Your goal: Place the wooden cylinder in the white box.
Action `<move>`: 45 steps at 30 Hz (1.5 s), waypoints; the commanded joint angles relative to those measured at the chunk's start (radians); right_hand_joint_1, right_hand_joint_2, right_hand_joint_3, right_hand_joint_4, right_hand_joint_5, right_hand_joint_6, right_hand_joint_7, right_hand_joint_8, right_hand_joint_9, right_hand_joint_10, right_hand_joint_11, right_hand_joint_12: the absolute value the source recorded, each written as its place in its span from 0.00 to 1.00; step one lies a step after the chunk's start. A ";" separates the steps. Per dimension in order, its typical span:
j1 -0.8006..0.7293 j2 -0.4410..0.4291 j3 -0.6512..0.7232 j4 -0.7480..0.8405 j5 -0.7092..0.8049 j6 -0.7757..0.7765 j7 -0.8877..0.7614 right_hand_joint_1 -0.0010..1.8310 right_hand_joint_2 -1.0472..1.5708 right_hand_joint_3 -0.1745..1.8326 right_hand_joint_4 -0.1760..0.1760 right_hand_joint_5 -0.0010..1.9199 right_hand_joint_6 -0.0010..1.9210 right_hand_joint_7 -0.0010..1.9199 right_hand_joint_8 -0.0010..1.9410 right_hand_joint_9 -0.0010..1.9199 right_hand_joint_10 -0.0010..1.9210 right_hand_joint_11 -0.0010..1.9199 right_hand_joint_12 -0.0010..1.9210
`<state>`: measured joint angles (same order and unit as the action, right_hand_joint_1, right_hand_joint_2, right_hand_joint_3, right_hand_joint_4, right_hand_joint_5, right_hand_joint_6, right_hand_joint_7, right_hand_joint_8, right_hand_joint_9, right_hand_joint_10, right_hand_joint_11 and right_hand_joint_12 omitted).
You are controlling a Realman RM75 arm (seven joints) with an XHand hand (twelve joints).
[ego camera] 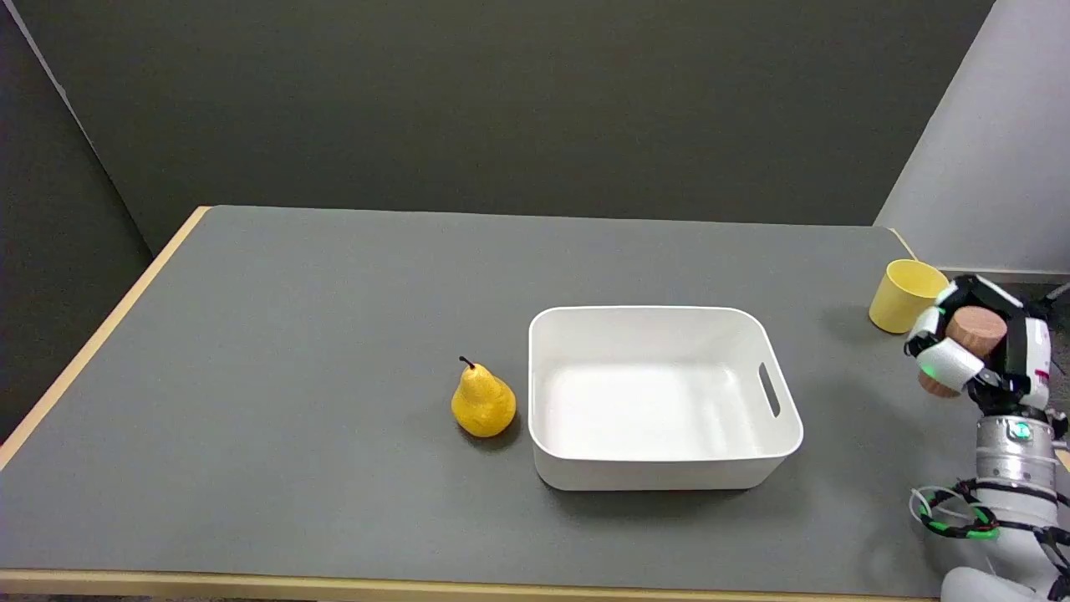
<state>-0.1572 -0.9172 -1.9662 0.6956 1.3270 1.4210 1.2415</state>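
Behind your worktop (334,351) stand dark matte panels, with a paler wall at the right. The worktop itself is a flat grey slab, smooth and dull, edged with a light wood strip along its left and near sides.

Largest on it is one white box (660,468), smooth plastic, rectangular with rounded corners, open at the top and slotted with a handle cut-out in its right wall; it sits toward the near edge, right of centre. Your one robot hand (978,347), black and white with hard glossy segments, comes in by the right edge, well apart from the box. One yellow cup (903,294), plain and tapered, lies tipped with its mouth up and to the right near the far right corner, just beside the hand. One yellow pear (482,403), speckled skin and dark stem, stands upright just left of the box.

One wooden cylinder (974,330), pale, short and round-ended, sits inside your robot hand, whose fingers wrap closed around it, holding it above the worktop.
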 commanded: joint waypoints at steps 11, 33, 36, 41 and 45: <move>0.014 0.113 0.136 0.607 -0.455 -0.184 -0.306 0.64 0.66 0.74 0.14 0.42 0.90 0.48 1.00 0.62 1.00 0.60 1.00; 0.030 -0.027 -0.035 0.885 -0.665 -0.572 -0.373 0.64 0.67 0.72 0.18 0.41 0.89 0.46 1.00 0.62 1.00 0.58 1.00; 0.023 -0.034 -0.071 0.856 -0.650 -0.568 -0.375 0.64 0.67 0.72 0.18 0.41 0.88 0.46 1.00 0.62 1.00 0.57 1.00; -0.003 -0.043 -0.078 0.826 -0.649 -0.557 -0.376 0.64 0.69 0.66 0.12 0.41 0.84 0.42 1.00 0.59 1.00 0.56 1.00; -0.019 -0.048 -0.081 0.794 -0.655 -0.506 -0.371 0.64 0.70 0.62 0.07 0.41 0.81 0.40 1.00 0.57 1.00 0.53 1.00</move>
<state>-0.1400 -0.9132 -1.9628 1.4962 0.7189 0.9453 0.8892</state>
